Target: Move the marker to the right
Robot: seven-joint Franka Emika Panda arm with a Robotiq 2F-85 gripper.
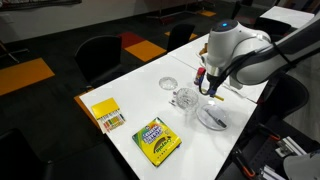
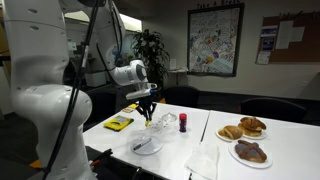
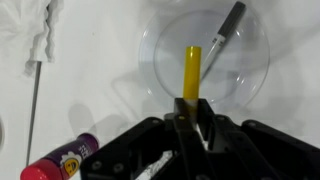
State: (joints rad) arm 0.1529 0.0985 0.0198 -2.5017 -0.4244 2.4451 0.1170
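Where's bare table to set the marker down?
Bare table between the yellow box and small clear dish; more between the crayon box and clear plate. Crowded around the gripper, shut on the marker: jar, plate, dish.

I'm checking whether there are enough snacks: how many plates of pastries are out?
2. The croissant plate sits at the far right in an exterior view. The dark-pastry plate is just in front of it. More may lie outside the views.
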